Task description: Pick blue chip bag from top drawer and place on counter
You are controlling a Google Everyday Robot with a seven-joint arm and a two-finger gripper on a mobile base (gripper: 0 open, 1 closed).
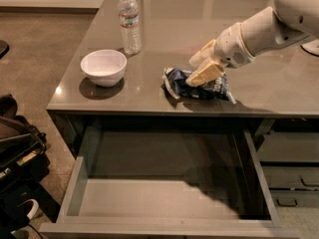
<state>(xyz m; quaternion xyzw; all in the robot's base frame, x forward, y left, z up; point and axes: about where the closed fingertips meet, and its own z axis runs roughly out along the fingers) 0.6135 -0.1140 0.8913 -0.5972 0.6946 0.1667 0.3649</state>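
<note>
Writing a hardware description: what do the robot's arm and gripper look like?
Smooth white arm of rounded, tubular segments. The gripper, over the blue chip bag on the counter, has two flat tan fingers. No cables visible.
</note>
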